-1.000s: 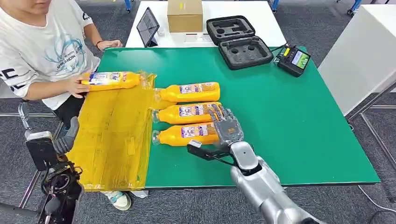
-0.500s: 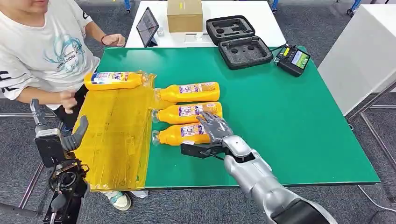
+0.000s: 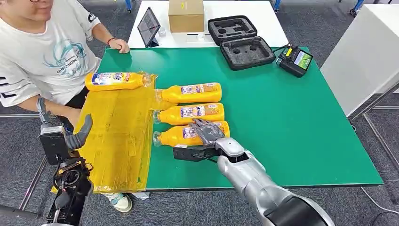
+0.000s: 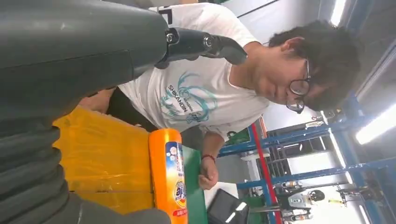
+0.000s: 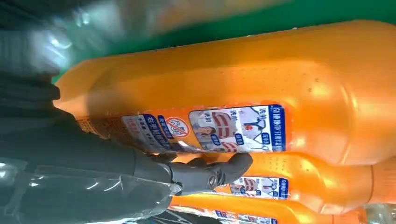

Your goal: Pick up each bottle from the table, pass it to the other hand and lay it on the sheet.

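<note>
Our right hand (image 3: 207, 131) rests on nearest orange bottle (image 3: 181, 136) on green table (image 3: 291, 117), grasp unclear to us. Our left hand (image 3: 70, 139) holds nothing, beside yellow sheet (image 3: 115, 136). One bottle (image 3: 113, 80) lies on sheet.

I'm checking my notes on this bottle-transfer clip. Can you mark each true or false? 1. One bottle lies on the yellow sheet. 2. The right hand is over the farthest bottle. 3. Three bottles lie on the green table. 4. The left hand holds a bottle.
1. True: one bottle on the sheet lies on the yellow sheet.
2. False: the right hand is on the nearest bottle.
3. True: three lie on the green table.
4. False: the left hand holds nothing.
</note>
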Robot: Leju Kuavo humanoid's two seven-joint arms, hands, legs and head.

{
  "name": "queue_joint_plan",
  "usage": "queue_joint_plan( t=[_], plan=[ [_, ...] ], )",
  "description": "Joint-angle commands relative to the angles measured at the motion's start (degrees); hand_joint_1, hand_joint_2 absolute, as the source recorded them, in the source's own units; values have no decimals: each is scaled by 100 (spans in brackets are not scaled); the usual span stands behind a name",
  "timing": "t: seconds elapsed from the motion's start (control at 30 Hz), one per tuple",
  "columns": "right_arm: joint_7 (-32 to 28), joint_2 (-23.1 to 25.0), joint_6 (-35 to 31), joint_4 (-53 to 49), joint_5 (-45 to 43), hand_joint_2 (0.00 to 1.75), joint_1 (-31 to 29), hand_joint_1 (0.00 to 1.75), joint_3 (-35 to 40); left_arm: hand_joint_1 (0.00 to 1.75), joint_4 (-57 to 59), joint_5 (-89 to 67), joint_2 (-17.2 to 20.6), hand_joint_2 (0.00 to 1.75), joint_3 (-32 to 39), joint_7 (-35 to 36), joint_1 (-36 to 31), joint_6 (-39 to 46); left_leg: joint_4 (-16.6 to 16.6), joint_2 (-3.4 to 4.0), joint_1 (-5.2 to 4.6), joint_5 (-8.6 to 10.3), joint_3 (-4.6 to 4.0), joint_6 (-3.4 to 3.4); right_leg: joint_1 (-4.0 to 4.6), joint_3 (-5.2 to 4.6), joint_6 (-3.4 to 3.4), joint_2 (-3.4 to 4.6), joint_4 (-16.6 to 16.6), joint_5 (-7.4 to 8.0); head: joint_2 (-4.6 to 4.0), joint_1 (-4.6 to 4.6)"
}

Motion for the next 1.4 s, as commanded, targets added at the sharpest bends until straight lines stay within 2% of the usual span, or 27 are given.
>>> queue_joint_plan(
  t=[0.03, 0.13, 0.2, 0.23, 0.27, 0.3, 0.37, 0.7, 0.83, 0.97, 1.0, 1.03, 1.07, 1.13, 1.2, 1.3, 1.4],
  plan=[
    [182, 52, 609, 756, -47, 175, -408, 3, -16, 0, 487, 145, -50, 175, 99, 26, -257, -92, 0, -12, 4, -7, 19, -7, 3, 22, -6, -5, 0, -10, 0, -2],
    [582, 23, 896, 860, -57, 175, -489, 37, -30, 0, 494, 187, -38, 175, 167, 26, -229, -136, -1, -10, 4, -6, 17, -7, 4, 19, -6, -4, -1, -8, 0, 0],
    [779, -17, 1099, 914, -44, 175, -542, 47, -18, 0, 510, 194, -42, 175, 198, 26, -223, -142, -2, -8, 2, -3, 13, -4, 2, 15, -4, -4, -2, -5, 0, 0],
    [889, -41, 1185, 931, -52, 175, -564, 112, -28, 0, 521, 194, -46, 175, 213, 26, -222, -141, -2, -12, 5, -5, 19, -7, 4, 23, -6, -6, -4, -7, 0, -2],
    [937, -60, 1215, 924, -66, 175, -572, 134, -41, 0, 526, 198, -54, 175, 224, 26, -219, -148, -3, -14, 4, -3, 17, -5, 3, 20, -4, -9, -5, -6, 0, 0],
    [971, -66, 1240, 922, -83, 175, -573, 166, -56, 0, 528, 199, -60, 175, 230, 26, -218, -149, -4, -19, 7, -5, 24, -7, 6, 30, -6, -11, -8, -8, 0, 0],
    [1029, -103, 1318, 910, -94, 175, -574, 175, -54, 0, 565, 215, -91, 175, 252, 26, -243, -184, -5, -17, 2, 1, 16, -1, 2, 20, -3, -13, -5, -5, 0, 0],
    [856, -115, 1667, 895, -219, 175, -533, 175, -35, 0, 761, 174, -66, 175, 265, 26, -438, -201, -5, -24, 9, -4, 32, -6, 7, 40, -6, -17, -11, -9, 0, -2],
    [-276, -55, 1494, 626, -897, 175, -352, 175, -442, 0, 616, 120, -50, 175, 218, 26, -369, -225, -6, -22, 8, -3, 31, -5, 7, 37, -5, -17, -11, -8, 0, -2],
    [-276, -55, 1494, 626, -897, 175, -352, 175, -442, 0, 616, 120, -50, 175, 218, 26, -369, -225, -5, -5, 9, -4, 31, -4, 9, 34, -5, 1, -10, -4, 0, 0],
    [-620, -36, 1422, 533, -1028, 175, -310, 175, -503, 0, 576, 115, -57, 175, 212, 26, -341, -237, -6, 1, 4, -1, 28, -3, 4, 27, -4, 4, -7, -2, 0, -2],
    [-1399, 28, 1251, 333, -1503, 175, -203, 175, -813, 0, 530, 122, -68, 175, 209, 26, -315, -266, -6, -8, 6, -3, 37, -6, 5, 35, -6, -1, -7, -6, 0, -2],
    [-1699, 60, 1208, 268, -1672, 175, -167, 175, -902, 0, 514, 131, -75, 175, 220, 26, -300, -250, -6, -9, 9, -1, 35, -6, 9, 34, -7, -1, -11, -3, 0, 2],
    [-2670, 221, 1016, -137, -2369, 175, 10, 175, -1236, 0, 385, 227, -109, 175, 294, 26, -172, -284, -8, -7, 9, -1, 35, -6, 8, 34, -8, 2, -11, -2, 0, 0],
    [-2901, 351, 909, -720, -2868, 175, 221, 175, -1339, 0, 253, 269, -121, 175, 401, 26, -40, -281, -8, 17, 9, -8, 40, -8, 8, 31, -18, 25, -9, 4, 0, -2],
    [-2901, 333, 736, -1825, -3863, 175, 629, 175, -1052, 0, 70, 367, -202, 175, 696, 26, 136, -383, -2, 13, 8, -5, 16, -5, 6, 10, -17, 21, 0, 6, 0, 0],
    [-2901, 238, 234, -2615, -4556, 175, 926, 175, -705, 0, -117, 465, -318, 175, 1042, 26, 256, -506, 3, 12, 13, -14, 23, -6, 11, 18, -20, 22, 2, -3, 0, 0]
  ],
)
